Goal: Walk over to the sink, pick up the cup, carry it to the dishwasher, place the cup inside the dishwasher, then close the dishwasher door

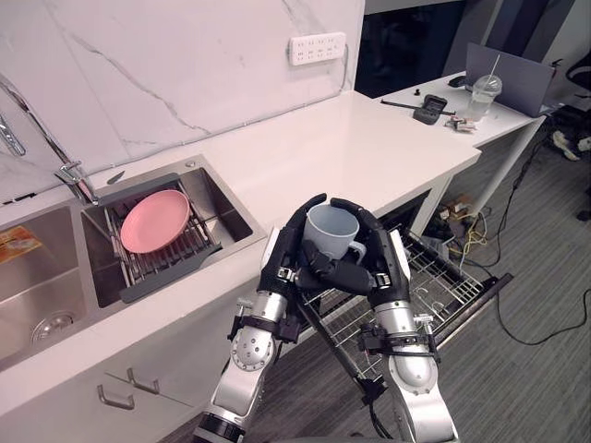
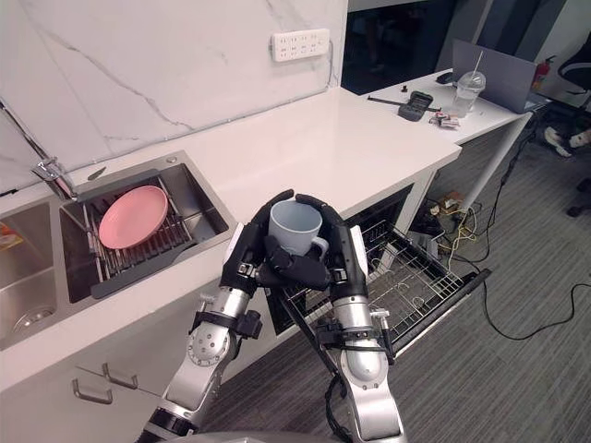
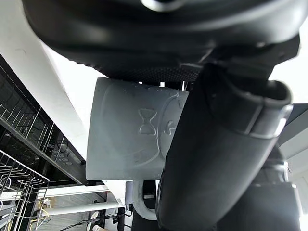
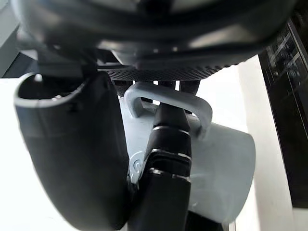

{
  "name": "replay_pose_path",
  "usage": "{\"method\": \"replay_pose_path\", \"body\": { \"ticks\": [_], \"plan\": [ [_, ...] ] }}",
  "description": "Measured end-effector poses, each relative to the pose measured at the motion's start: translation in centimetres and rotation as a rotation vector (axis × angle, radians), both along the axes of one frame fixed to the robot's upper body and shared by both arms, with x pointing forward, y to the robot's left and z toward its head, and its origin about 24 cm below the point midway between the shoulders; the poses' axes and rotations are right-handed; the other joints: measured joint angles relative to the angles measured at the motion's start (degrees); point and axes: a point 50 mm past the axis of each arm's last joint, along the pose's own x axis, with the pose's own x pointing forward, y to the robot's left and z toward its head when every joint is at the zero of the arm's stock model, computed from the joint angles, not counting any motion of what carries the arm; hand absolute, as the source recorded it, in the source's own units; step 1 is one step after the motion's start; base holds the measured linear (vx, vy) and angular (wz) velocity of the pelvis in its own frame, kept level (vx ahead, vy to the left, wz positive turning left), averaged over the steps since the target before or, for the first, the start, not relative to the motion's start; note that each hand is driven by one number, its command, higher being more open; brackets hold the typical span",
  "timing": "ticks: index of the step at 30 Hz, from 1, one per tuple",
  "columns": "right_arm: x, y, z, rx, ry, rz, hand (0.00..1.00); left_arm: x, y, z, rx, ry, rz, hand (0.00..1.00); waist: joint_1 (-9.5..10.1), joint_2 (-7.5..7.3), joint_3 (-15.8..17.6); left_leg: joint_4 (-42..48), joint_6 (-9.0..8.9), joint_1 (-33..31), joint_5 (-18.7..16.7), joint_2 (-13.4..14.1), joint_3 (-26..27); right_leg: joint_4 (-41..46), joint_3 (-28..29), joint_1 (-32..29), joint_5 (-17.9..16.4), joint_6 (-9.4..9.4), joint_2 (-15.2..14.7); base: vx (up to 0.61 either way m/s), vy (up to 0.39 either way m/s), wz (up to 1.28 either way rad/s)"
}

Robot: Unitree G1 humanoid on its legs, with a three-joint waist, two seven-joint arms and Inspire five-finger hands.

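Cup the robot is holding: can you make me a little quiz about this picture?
1. True or false: the left hand and the right hand both hold the cup.
2. What colour is the plate in the sink? A blue, B pink, C green.
3. Fill in: the dishwasher door is ____.
Key: 1 true; 2 B; 3 open.
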Motion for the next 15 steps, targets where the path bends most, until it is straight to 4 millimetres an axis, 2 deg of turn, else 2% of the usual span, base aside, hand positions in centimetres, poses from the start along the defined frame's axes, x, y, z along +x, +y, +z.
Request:
{"method": "replay_pose_path", "body": {
  "ticks": [4, 6, 9, 12, 15],
  "plan": [
    [-0.4, -0.2, 0.8, -0.102, -0.047, -0.062, 0.30, -0.4, -0.5, -0.5, 0.008, 0.029, 0.035, 0.90, -0.04, 0.02, 0.0, 0.2, -0.20, 0.0, -0.2, 0.2, 0.2, 0.0, 0.1, 0.0, 0.0, 0.00, 0.1, 0.00, 0.000, 0.00],
    [-0.4, -1.5, 1.5, -0.143, -0.097, -0.209, 0.30, -1.2, -0.1, -1.4, 0.010, 0.070, 0.071, 0.90, 0.05, 0.02, 0.0, 0.2, -0.30, 0.0, -0.2, 0.2, 0.2, 0.1, 0.1, 0.0, 0.0, -0.01, 0.2, 0.00, 0.000, 0.00],
    [-1.2, -6.6, 3.1, -0.185, -0.182, -0.547, 0.30, -2.6, 2.6, -3.5, 0.058, 0.170, 0.183, 0.90, 0.10, 0.01, 0.0, 0.2, -0.29, 0.2, -0.2, 0.4, 0.4, 0.1, 0.3, 0.0, 0.0, -0.05, 0.3, 0.00, 0.000, -0.03],
    [-1.7, -7.9, 3.6, -0.193, -0.209, -0.632, 0.30, -2.4, 3.5, -2.8, 0.060, 0.140, 0.220, 0.90, -0.33, 0.19, -0.1, 0.2, -0.21, 0.4, -0.2, 0.4, 0.8, 0.1, 0.6, 0.0, 0.0, -0.06, 0.4, 0.00, 0.000, -0.08],
    [-1.7, -7.9, 3.7, -0.200, -0.210, -0.622, 0.30, -2.3, 3.3, -2.2, 0.053, 0.114, 0.209, 0.90, -0.19, 0.25, -0.2, 0.3, -0.27, 0.5, -0.2, 0.4, 1.1, 0.1, 0.9, 0.0, 0.0, -0.08, 0.4, 0.00, 0.000, -0.05]
  ]
}}
